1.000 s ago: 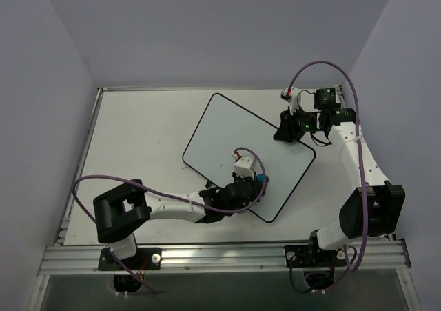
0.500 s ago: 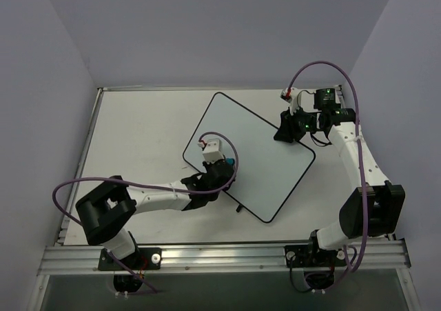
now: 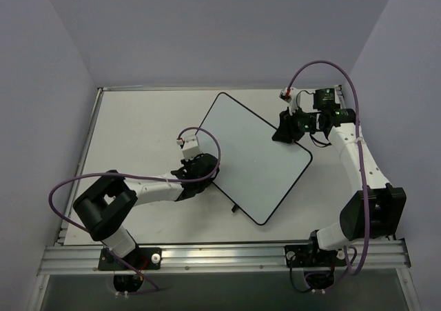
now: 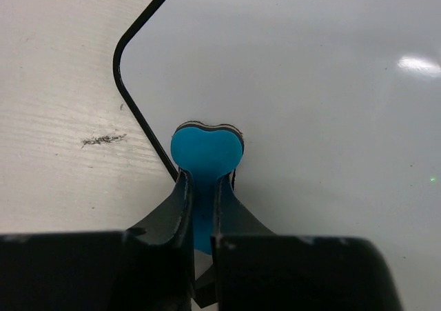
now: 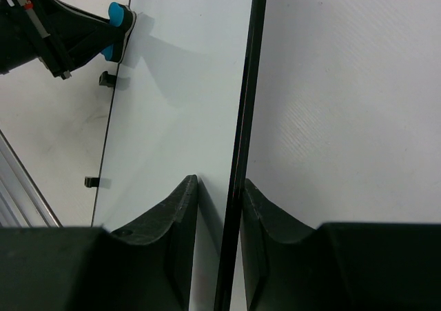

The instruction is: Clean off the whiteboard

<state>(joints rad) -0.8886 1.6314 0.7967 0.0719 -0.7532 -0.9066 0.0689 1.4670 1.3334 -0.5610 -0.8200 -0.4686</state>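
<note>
The whiteboard (image 3: 258, 159) lies at an angle on the table, its face plain white (image 4: 310, 83) with no marks showing. My left gripper (image 4: 203, 180) is shut on a small blue eraser (image 4: 205, 152), which sits on the board just inside its left rounded corner. From above, that gripper (image 3: 207, 167) covers the eraser. My right gripper (image 5: 220, 183) is shut on the whiteboard's black far-right edge (image 5: 241, 152), one finger on the white face and one behind. The right wrist view shows the eraser (image 5: 118, 18) at the board's far end.
Two small black feet (image 5: 107, 78) (image 5: 91, 181) stick out from the board's near side. A dark smudge (image 4: 103, 140) marks the table left of the board. An aluminium rail (image 3: 220, 256) runs along the near edge, and walls close in three sides.
My left gripper has swept the eraser leftward across the board, from its near right part to its left corner. The board has shifted slightly. The right gripper keeps its hold.
</note>
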